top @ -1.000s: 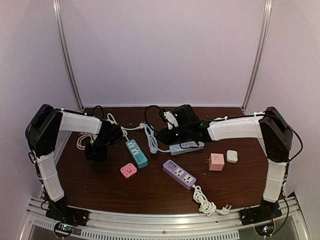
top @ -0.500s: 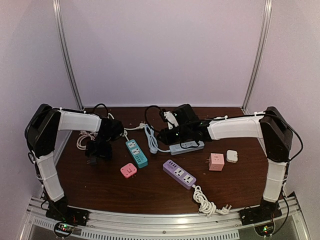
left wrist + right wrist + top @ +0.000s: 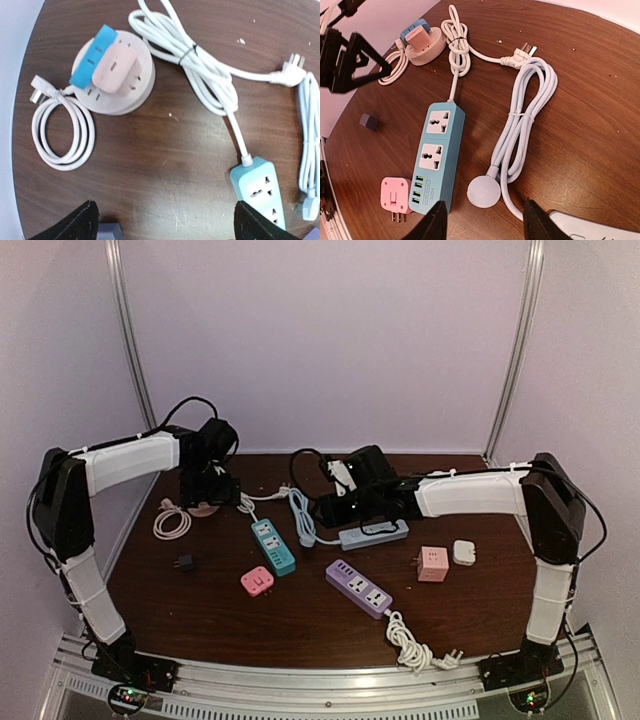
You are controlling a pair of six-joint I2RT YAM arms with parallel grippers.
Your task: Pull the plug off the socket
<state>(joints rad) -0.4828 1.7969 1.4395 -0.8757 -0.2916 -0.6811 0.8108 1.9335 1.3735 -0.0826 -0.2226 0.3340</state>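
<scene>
**Dark plug loose at 9 o'clock; both grippers empty**

Edges/room: the dark plug [image 3: 185, 562] lies alone on the table [image 3: 300, 630] at about 9 o'clock. It is near the L edge and touches nothing, w/ bare wood from it down to the near rail at 6. A white cable coil [image 3: 170, 522] sits at its 12, also close to the L edge. The teal strip [image 3: 272, 545] is at its 3 and the pink adapter [image 3: 257, 582] at its 4.

The centre-R is crowded w/ the purple strip [image 3: 358, 587], grey strip [image 3: 373, 533], pink cube [image 3: 432, 563] and white cube [image 3: 464, 552]. A bundled cord [image 3: 412, 640] lies by the near edge at 5.

The L gripper [image 3: 210, 487] hangs over the back-L corner at approx 10 o'clock, jaws spread wide w/ nothing between them. The R gripper [image 3: 330, 508] is low at the centre-back, fingers roughly half apart and gripping nothing, w/ the light-blue cable [image 3: 525, 115] ahead of it.

Holders: the round socket base [image 3: 115, 106] carries a blue adapter [image 3: 95, 55] and a pale pink adapter [image 3: 117, 70] plugged in side by side, touching.
</scene>
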